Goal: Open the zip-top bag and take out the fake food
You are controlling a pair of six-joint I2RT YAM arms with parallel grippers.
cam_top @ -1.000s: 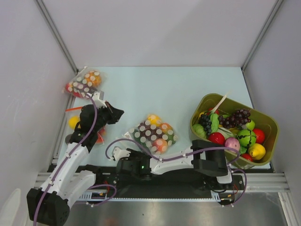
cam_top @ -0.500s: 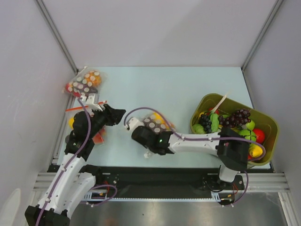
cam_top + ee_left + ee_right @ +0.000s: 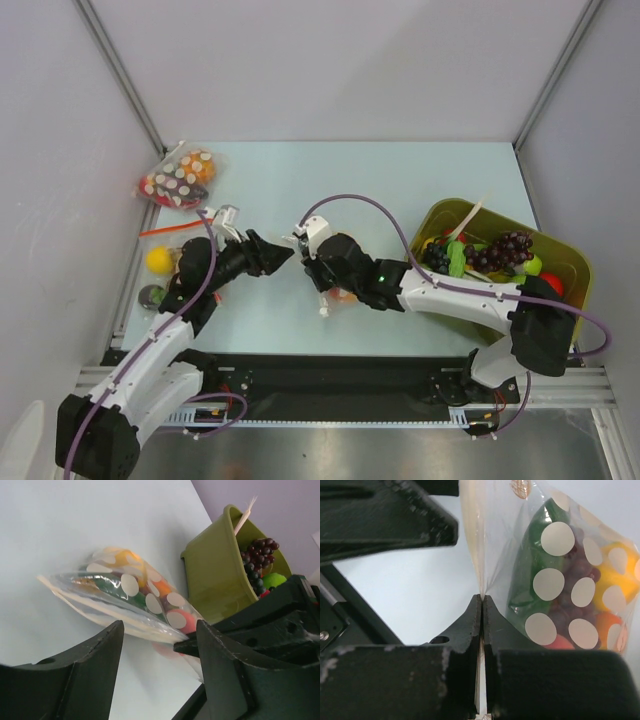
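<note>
The zip-top bag (image 3: 560, 575), clear with white dots, hangs off the table by its edge strip, and my right gripper (image 3: 482, 599) is shut on that strip. The fake food shows inside it: a green piece (image 3: 530, 565), purple grapes (image 3: 572, 572), a yellow-orange fruit (image 3: 612, 575) and a pink peach (image 3: 186, 621). My left gripper (image 3: 160, 647) stands open just short of the bag's (image 3: 127, 595) lower edge, with nothing between its fingers (image 3: 85, 675). From above, the two grippers (image 3: 283, 253) (image 3: 308, 262) meet near the table's middle, and the right arm hides most of the bag (image 3: 345, 296).
A green bin (image 3: 430, 225) full of loose plastic fruit stands at the right. Another dotted bag (image 3: 178, 178) lies at the back left, near an orange-red strip (image 3: 160, 231) and a yellow fruit (image 3: 158, 260). Walls close in the left, right and far sides.
My right gripper shut on the bag's edge and carried it up and toward the far wall. My left gripper opened and moved right toward the bag.
</note>
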